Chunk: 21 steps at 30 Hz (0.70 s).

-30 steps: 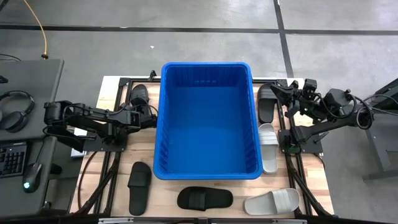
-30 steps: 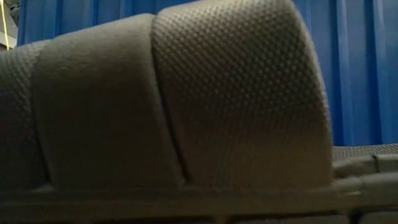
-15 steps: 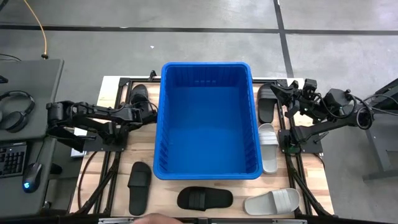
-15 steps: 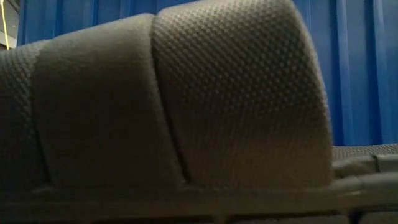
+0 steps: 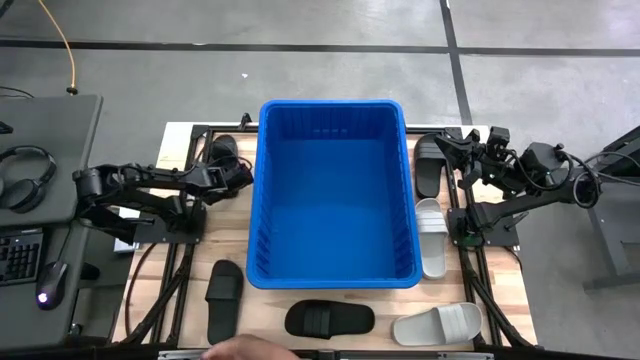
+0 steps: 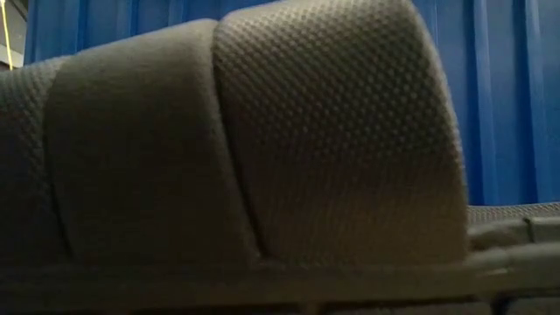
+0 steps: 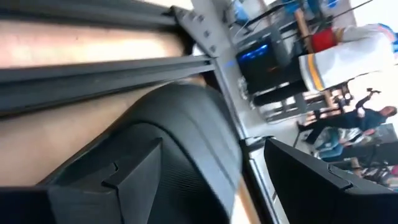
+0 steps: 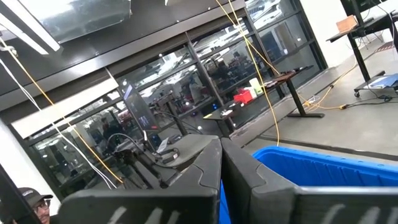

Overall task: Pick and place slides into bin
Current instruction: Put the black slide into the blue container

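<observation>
My left claw (image 7: 193, 180) is open wide over a black slide (image 7: 186, 143) by the bin (image 5: 333, 110). It looks soft, bendy and light; I'd pinch its strap

Grey floor (image 5: 300, 60) crossed by dark lines filled the upper frame. At far left stood a side desk (image 5: 50, 130) with headphones (image 5: 25, 175), keyboard (image 5: 18, 258) and mouse (image 5: 47, 290). Glass walls (image 8: 186, 68) showed beyond.

I'm in a lab or workshop: grey concrete floor (image 5: 300, 60) with taped lines at upper frame, a desk (image 5: 45, 190) with headphones (image 5: 25, 170) at left, glass partitions (image 8: 186, 68) beyond.
</observation>
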Motion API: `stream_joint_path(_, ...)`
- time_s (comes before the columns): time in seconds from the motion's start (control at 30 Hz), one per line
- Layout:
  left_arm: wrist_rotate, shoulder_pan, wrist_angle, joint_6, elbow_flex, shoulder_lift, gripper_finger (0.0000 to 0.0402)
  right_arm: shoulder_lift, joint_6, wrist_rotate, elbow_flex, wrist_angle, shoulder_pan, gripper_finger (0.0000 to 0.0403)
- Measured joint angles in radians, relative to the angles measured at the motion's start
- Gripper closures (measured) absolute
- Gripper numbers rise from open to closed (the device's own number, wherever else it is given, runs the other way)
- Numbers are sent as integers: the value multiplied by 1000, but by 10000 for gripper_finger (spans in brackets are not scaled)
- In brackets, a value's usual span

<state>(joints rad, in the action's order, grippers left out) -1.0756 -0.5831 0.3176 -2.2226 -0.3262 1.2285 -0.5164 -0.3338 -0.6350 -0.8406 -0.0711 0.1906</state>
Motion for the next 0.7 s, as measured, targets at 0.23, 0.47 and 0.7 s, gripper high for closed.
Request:
stream_joint_path(0.23, 91, -32, -151, 123, 20, 5, 131, 0, -1, 0, 0, 0, 0, 402)
stream_joint_path(0.47, 69, -78, -285, 204, 20, 27, 131, 0, -5, 0, 0, 0, 0, 402)
stream_joint_path(0.7, 115, -110, -374, 219, 19, 101, 148, 0, -4, 0, 0, 0, 0, 402)
